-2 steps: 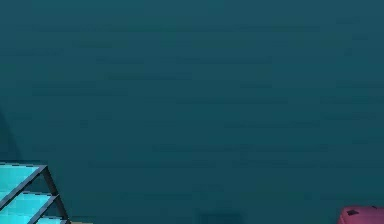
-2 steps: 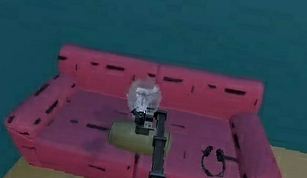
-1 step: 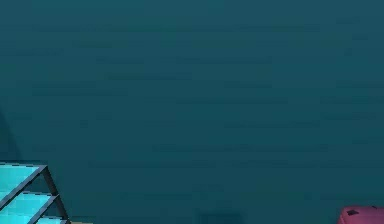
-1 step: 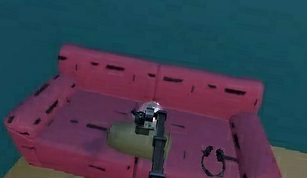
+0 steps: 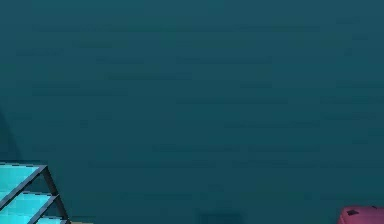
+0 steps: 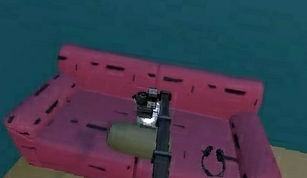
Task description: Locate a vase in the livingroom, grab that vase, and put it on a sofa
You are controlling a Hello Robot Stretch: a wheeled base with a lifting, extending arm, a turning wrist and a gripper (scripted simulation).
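Looking out to the arm's side, you have the sofa (image 6: 114, 71) square in front of you, its pink seat and back spanning most of that view. That fits the job: by my reading the base is parked alongside it so the arm (image 6: 163, 159) can reach straight across the cushions. Ahead of you is the teal wall (image 5: 200, 90), with a cyan shelf (image 5: 25, 190) at the forward view's lower left and a corner of the pink sofa at its lower right.

The arm extends over the seat's middle. The gripper (image 6: 143, 103) sits at its far end, up near the foot of the backrest. You cannot tell from these pictures how the pincer stands, wide or narrow, nor whether it holds anything, because the cushion lies right behind it.

Just left of the arm, nearer you than the gripper, is a beige blob (image 6: 130, 139), rounded and long, seemingly on its side on the seat. I take it for the vase, though its shape is too vague to be sure. If so, it is already where the task wants it, on the soft middle cushion and away from the front edge.

A small black thing (image 6: 214, 160) lies on the seat to the arm's right, well apart from the blob. Mind it when you pull back. Draw the arm in straight, since a sideways sweep could roll the blob toward the edge and the tan floor (image 6: 28, 171).
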